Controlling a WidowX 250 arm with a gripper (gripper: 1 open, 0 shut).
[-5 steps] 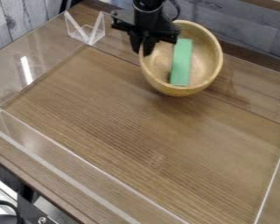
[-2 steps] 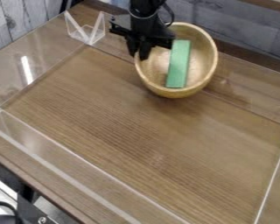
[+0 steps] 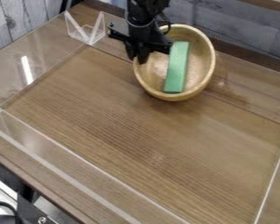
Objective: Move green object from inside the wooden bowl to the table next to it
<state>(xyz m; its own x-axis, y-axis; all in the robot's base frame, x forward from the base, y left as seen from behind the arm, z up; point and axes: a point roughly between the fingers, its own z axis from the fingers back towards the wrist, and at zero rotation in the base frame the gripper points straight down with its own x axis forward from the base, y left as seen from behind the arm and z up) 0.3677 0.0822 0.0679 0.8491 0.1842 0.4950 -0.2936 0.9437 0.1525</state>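
A round, shallow wooden bowl (image 3: 175,63) of light tan wood, thick at the rim, sits near the far edge of a brown wood-grain table (image 3: 143,149) fenced by low walls of clear acrylic (image 3: 25,66). Inside the bowl lies the green object (image 3: 178,66), a flat, mint-green rectangular block with a matte, sponge-like face, resting lengthwise along the bowl's inner slope and reaching from near the far rim toward the near one. The black gripper (image 3: 143,44) hangs at the bowl's far-left rim, angled downward, its jaws closed; whether they pinch the rim or merely touch it cannot be made out, and the block sits just beside them, apart from the fingers. The bowl appears tipped slightly, its near side lower. In front of the bowl and to its left, the tabletop stretches wide and bare of objects to the near acrylic wall; behind the bowl, only a narrow strip separates it from the far edge.
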